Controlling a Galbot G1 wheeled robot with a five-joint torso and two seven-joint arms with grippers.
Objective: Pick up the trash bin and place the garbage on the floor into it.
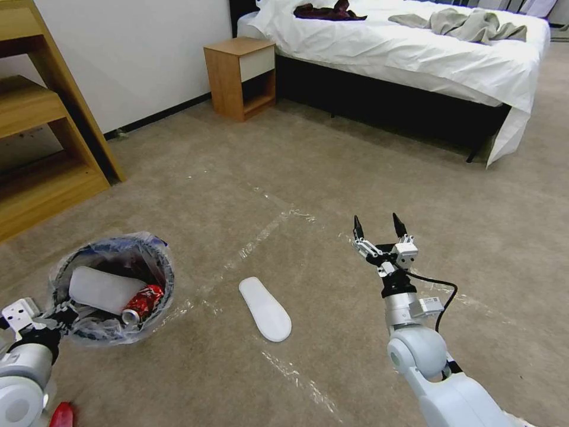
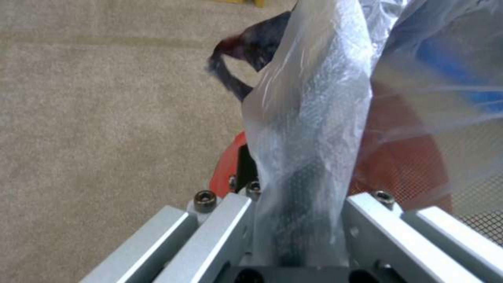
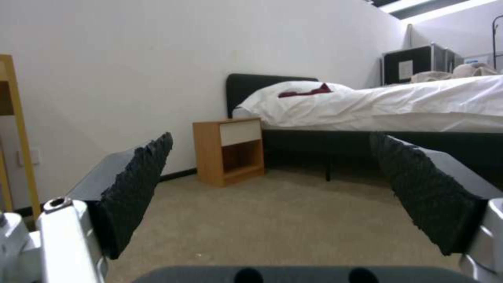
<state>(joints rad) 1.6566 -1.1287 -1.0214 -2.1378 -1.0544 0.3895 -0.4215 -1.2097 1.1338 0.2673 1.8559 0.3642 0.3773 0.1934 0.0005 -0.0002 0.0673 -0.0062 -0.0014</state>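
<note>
- The small round dark mesh trash bin (image 1: 112, 284), lined with a clear plastic bag printed in blue, is held off the beige short-pile carpet floor (image 1: 332, 178) at the left of the head view, well left of the white flat slipper (image 1: 265, 308).
- The left gripper (image 1: 56, 317) grips the bin at its near rim; in the left wrist view its jaws are clamped on the rim with the bag liner (image 2: 309, 129) bunched between them.
- Inside the bin lie a white flat piece (image 1: 104, 289) and a red drink can (image 1: 142, 300), touching each other.
- The white slipper lies flat on the carpet beside shiny clear tape strips (image 1: 261, 234).
- The right gripper (image 1: 380, 226) hovers above the carpet, right of the slipper and apart from it, its black ridged pads (image 3: 137, 184) spread wide with nothing between them.
- A small red piece (image 1: 61, 415) lies on the carpet below the bin, near the left arm.
</note>
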